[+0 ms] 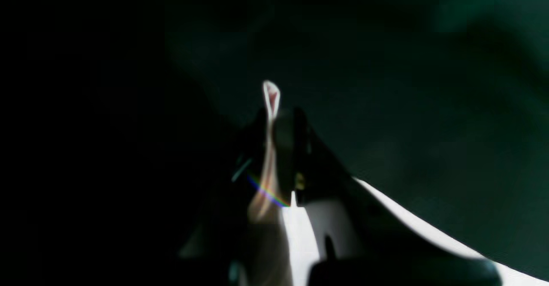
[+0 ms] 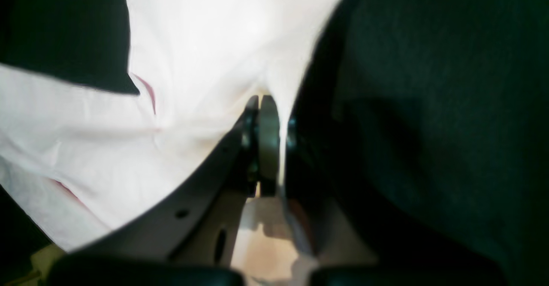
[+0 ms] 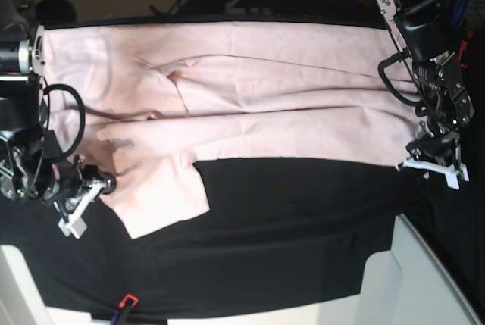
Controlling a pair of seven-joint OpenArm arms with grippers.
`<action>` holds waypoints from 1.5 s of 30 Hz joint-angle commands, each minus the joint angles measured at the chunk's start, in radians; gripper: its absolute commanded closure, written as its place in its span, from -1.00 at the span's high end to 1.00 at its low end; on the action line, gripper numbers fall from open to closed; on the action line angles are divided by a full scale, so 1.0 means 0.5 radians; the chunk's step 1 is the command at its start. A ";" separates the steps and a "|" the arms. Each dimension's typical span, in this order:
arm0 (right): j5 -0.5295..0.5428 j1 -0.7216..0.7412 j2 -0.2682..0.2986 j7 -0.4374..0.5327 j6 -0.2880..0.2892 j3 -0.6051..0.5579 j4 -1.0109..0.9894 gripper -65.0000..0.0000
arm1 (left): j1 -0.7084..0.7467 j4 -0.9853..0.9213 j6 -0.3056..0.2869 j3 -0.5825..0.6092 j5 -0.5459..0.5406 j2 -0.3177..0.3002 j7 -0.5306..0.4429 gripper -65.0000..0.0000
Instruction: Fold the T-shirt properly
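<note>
Both grippers (image 1: pixel 271 149) (image 2: pixel 272 149) closed on pale pink T-shirt (image 3: pixel 265 132), cloth stretched between the 2

A black cloth (image 3: pixel 295 219) carries the pale pink T-shirt (image 3: pixel 250 82), spread widely across its far part in the base view. Long creases run left to right through the fabric, and a short flap reaches toward the near side at the left.

Pale pink T-shirt (image 3: pixel 258 60), seemingly partly folded
</note>
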 commanded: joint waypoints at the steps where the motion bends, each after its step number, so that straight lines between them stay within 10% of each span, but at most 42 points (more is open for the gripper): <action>1: 0.030 0.074 0.028 0.034 0.006 0.013 0.025 -1.00 | -0.026 0.078 -0.003 0.002 -0.008 -0.033 -0.040 -1.00; 45: 0.033 0.139 0.160 0.034 0.009 0.016 0.259 -1.00 | -0.029 0.413 0.000 0.002 0.004 -0.030 -0.055 -1.00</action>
